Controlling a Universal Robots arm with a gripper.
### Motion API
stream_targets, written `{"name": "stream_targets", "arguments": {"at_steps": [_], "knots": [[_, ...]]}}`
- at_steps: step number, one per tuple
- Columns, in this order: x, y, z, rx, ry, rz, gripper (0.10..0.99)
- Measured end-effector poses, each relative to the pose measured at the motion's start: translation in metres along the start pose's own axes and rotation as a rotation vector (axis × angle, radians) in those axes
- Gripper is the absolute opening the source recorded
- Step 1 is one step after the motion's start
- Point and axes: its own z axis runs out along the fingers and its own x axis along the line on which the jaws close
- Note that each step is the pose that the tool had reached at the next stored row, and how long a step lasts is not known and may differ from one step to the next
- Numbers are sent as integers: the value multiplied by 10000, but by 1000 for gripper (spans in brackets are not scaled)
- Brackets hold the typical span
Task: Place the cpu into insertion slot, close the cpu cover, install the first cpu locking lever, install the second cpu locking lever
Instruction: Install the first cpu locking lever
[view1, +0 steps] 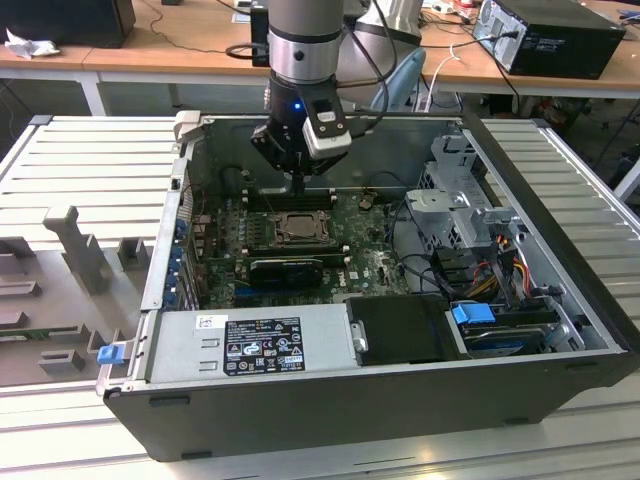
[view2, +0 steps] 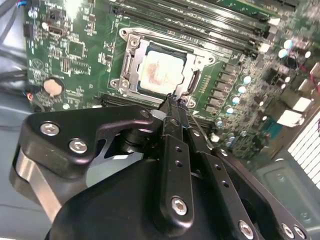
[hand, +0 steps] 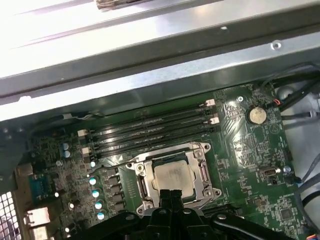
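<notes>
The cpu (view2: 159, 72) lies flat in the insertion slot (view1: 297, 228) on the green motherboard, its pale metal face (hand: 173, 177) showing. The cpu cover (view2: 131, 60) lies down around it as a metal frame, its rim (hand: 200, 150) bordering the chip. My gripper (view1: 300, 180) hangs just above the slot's far edge in the exterior view. Its two black fingers are pressed together with nothing between them, and the gripper (view2: 172, 100) points at the frame's edge. In the first wrist view the gripper (hand: 171, 192) sits right beside the chip.
Long black memory slots (hand: 150, 127) run beside the socket. A black card (view1: 287, 268) lies on its near side. The power supply (view1: 255, 345), drive cage (view1: 465, 210) and loose cables (view1: 500, 265) crowd the case, whose metal walls (view1: 165, 240) ring the board.
</notes>
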Motion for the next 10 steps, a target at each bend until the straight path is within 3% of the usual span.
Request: {"name": "stream_targets", "arguments": {"at_steps": [10], "knots": [[0, 0, 0, 9, 65, -2046, 106]]}}
